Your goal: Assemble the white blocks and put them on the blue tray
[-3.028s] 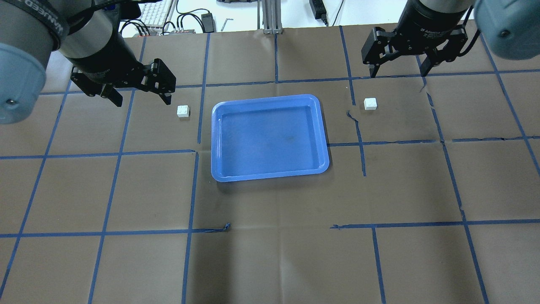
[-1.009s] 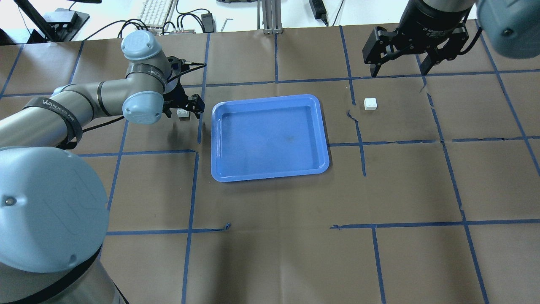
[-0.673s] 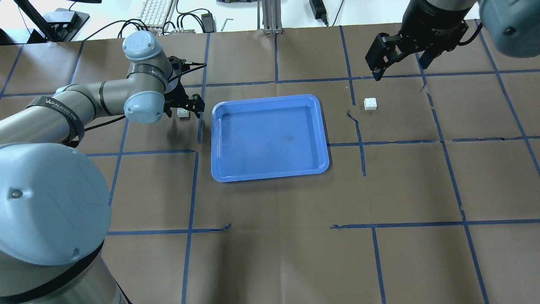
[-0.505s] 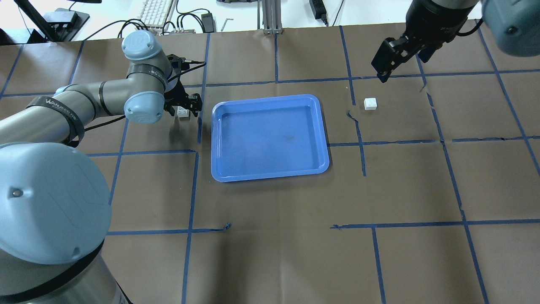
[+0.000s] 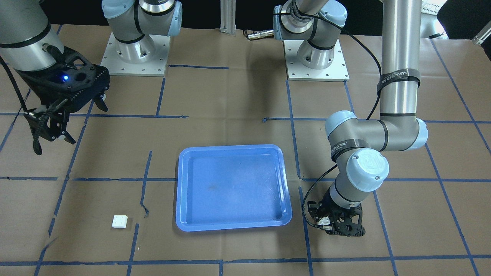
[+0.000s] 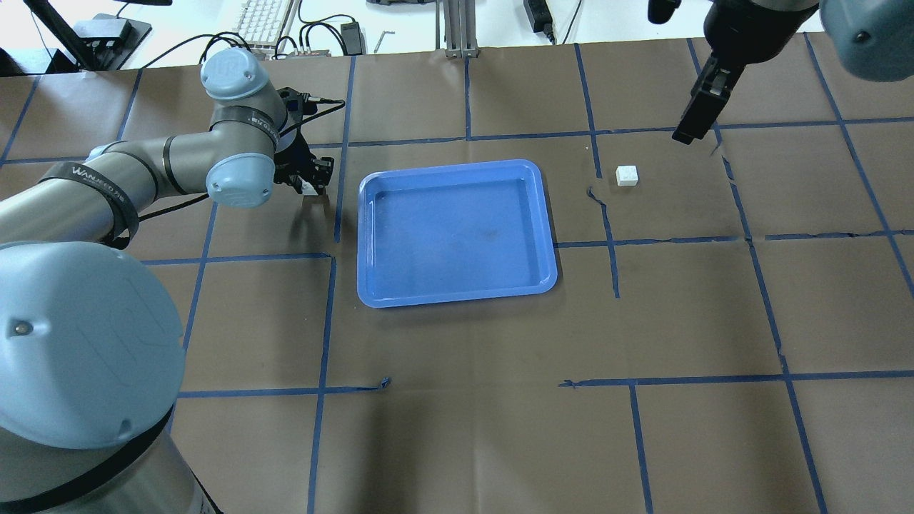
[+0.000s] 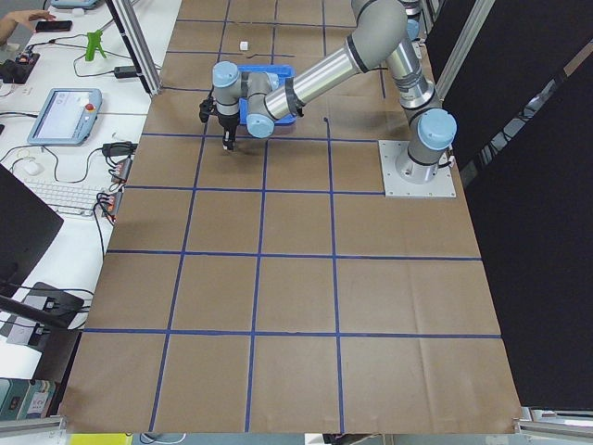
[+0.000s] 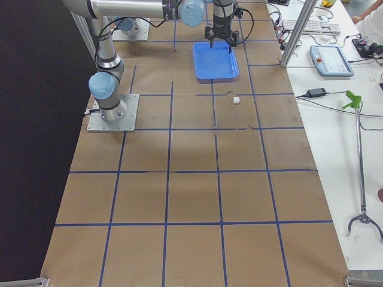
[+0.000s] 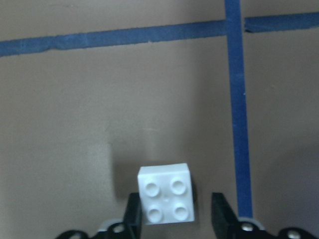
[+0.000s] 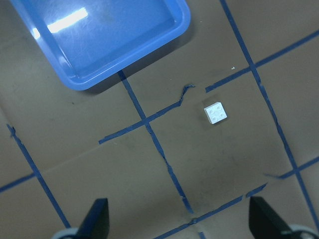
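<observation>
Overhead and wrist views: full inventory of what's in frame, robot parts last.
blue tray: 1, blue; table centre, nothing in it.
white blocks: 2, white; one on the paper left of the blue tray in the overhead view, between the fingers of the left gripper; the other loose on the paper right of the blue tray.
table: 1, brown paper cover.
blue tape grid: 1, blue; across the paper.
keyboard: 1, white; beyond the table's far edge.
left gripper: 1, black; low at the table, a gap shows between one finger and the block.
right gripper: 1, black; raised, fingers wide apart, short of the loose block.
</observation>
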### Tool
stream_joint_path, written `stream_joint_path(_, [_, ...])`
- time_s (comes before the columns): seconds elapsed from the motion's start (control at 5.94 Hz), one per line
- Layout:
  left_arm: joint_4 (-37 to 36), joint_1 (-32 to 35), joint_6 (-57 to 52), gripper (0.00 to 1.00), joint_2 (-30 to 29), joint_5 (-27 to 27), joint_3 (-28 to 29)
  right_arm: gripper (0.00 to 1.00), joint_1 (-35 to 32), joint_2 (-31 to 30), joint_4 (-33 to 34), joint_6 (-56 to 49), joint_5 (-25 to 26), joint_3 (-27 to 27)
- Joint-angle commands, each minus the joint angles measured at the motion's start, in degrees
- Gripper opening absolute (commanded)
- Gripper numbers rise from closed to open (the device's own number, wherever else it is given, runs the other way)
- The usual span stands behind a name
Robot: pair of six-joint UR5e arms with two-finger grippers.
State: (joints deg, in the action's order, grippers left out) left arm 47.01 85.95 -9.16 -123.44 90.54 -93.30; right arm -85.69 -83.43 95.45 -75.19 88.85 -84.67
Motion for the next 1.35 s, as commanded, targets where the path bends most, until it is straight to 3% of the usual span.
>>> stream_joint_path(0.0, [0.9,0.7,-9.9,0.00,6.1,-0.5,-1.6,1.00,1.9,4.6,0.1,-22.2,-2.7,3.1])
stream_joint_path(0.17, [2.8,2.8,-16.9,0.00,8.9,-0.8,-2.8,1.00,4.3,8.7,-0.3,-27.8,-7.9,5.5])
stream_joint_path(0.67, [3.2,14.6,-45.1,0.00,8.4,0.1,-4.4,1.00,10.2,18.0,0.2,-29.9,-22.3,5.6])
stream_joint_path(0.84, [3.2,16.5,-54.3,0.01,8.1,0.0,-5.8,1.00,11.2,21.0,1.9,-32.5,-25.0,5.6])
stream_joint_path(1.18, [2.4,20.5,-58.6,0.01,8.1,-0.6,-7.6,1.00,11.5,27.2,7.4,-34.1,-26.7,5.0])
